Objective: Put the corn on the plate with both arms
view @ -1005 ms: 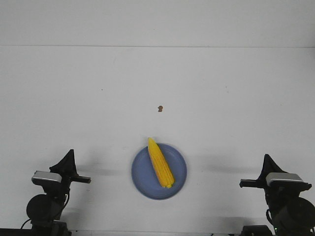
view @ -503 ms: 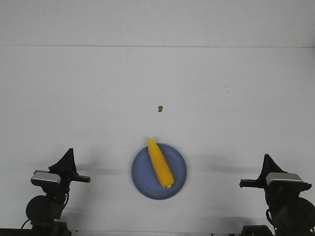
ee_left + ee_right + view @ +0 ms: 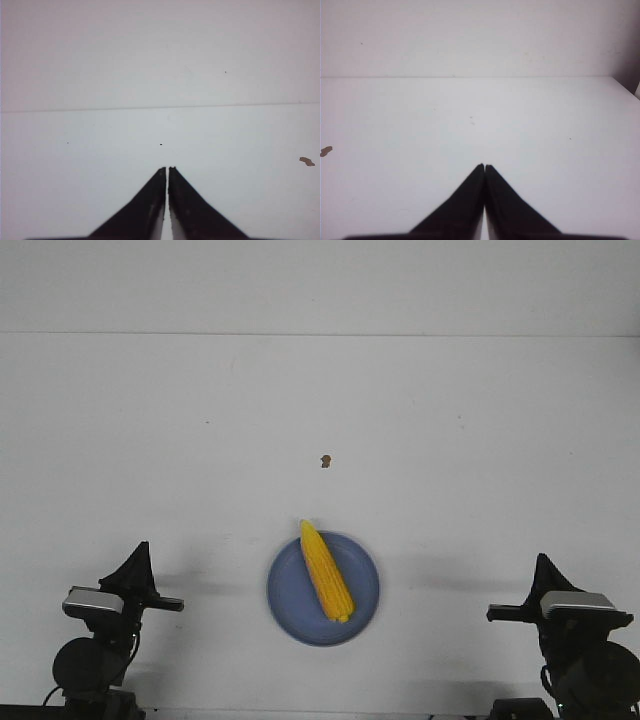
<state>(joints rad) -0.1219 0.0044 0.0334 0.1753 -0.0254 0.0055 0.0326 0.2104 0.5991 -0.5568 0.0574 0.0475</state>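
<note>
The yellow corn [image 3: 326, 571] lies on the blue plate [image 3: 290, 608] near the table's front centre, its pointed end toward the far left and just over the rim. My left gripper [image 3: 141, 551] is at the front left, well left of the plate, shut and empty; in the left wrist view [image 3: 167, 169] its jaws stand nearly together over bare table. My right gripper [image 3: 541, 562] is at the front right, well right of the plate, shut and empty; its jaws meet in the right wrist view [image 3: 484, 166]. Neither wrist view shows the corn or plate.
A small brown speck [image 3: 325, 461] lies on the white table beyond the plate; it also shows in the left wrist view [image 3: 306, 161] and the right wrist view [image 3: 325, 150]. The table's far edge meets a white wall.
</note>
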